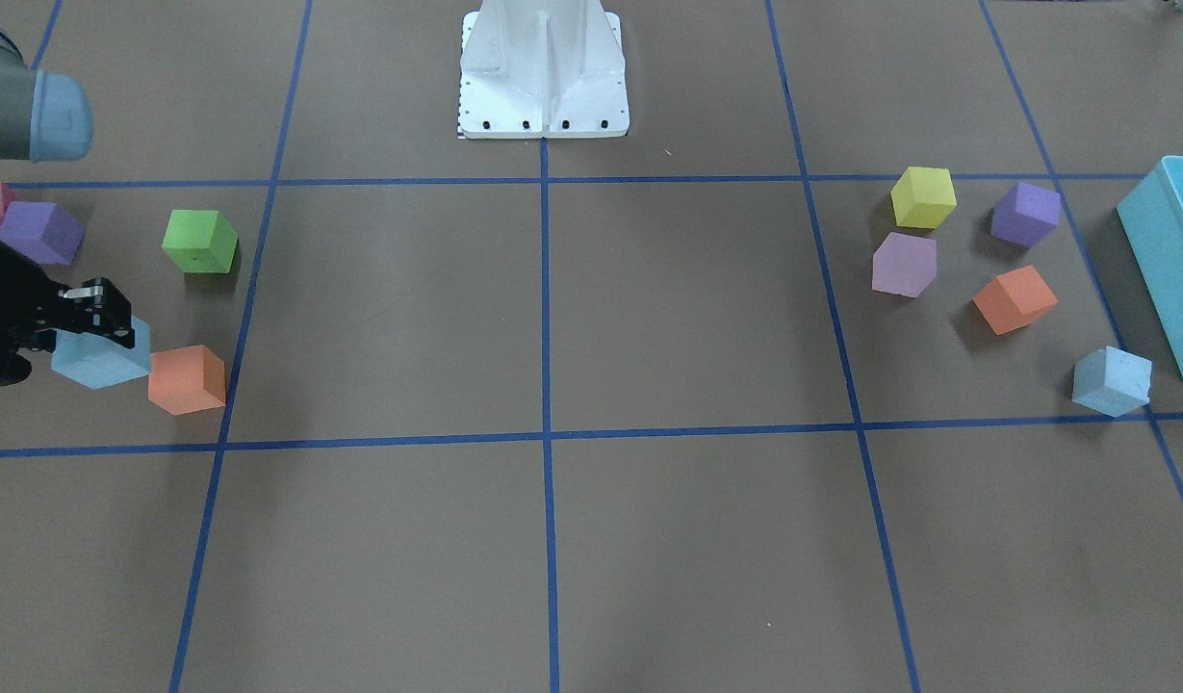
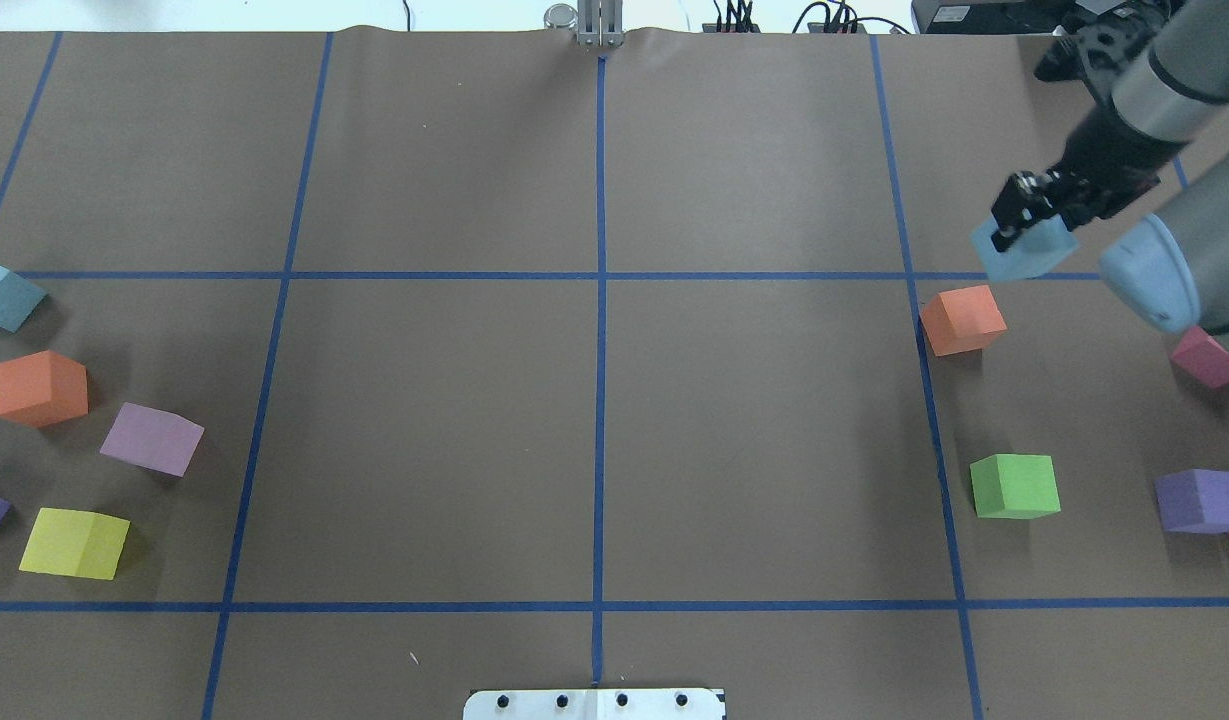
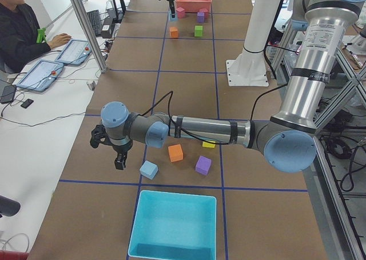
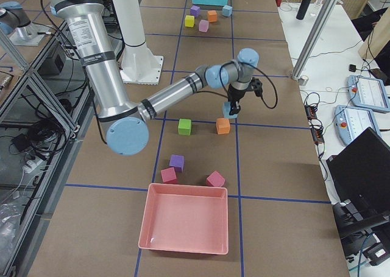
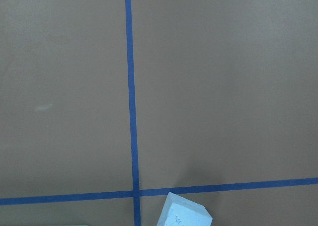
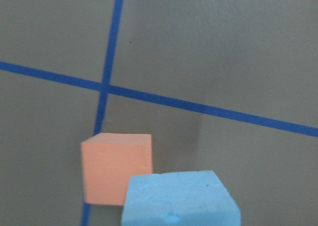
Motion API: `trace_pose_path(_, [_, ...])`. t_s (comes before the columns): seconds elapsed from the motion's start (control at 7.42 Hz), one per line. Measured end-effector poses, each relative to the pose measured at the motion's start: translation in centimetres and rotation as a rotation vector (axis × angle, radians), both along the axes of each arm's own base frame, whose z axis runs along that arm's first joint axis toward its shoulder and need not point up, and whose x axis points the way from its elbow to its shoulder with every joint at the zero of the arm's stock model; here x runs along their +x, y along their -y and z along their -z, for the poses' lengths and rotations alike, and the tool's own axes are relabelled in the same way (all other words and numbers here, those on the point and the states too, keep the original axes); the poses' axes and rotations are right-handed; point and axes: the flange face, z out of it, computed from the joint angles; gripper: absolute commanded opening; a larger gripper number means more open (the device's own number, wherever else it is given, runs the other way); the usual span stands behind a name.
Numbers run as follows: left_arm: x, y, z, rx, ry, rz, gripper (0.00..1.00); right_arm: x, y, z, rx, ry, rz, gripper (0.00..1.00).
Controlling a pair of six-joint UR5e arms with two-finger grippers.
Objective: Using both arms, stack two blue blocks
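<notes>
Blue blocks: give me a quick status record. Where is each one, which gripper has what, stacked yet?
right gripper: shut on held blue block
held blue block: next to orange block; lifted or not, cannot tell
left gripper: above the table near second blue block; open or shut, cannot tell
second blue block: loose on table, near turquoise bin, not touching it
stacked: no
</notes>
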Motion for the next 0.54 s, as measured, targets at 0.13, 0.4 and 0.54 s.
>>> trace_pose_path(0.13, [0.2, 0.1, 0.2, 0.001, 0.0, 0.0, 0.98, -3.2, -0.8, 5.3, -0.041, -0.008, -0.02, 0.56])
trace_pose_path(0.4, [2.5, 0.7, 0.6, 0.002, -0.002, -0.019, 0.98, -11.4, -4.4, 9.8, -0.069, -0.005, -0.076, 0.56])
trace_pose_path(0.54, [3.8, 0.9, 0.1, 0.011, -0.003, -0.034, 0.98, -14.9, -6.4, 10.9, -0.07, -0.002, -0.099, 0.56])
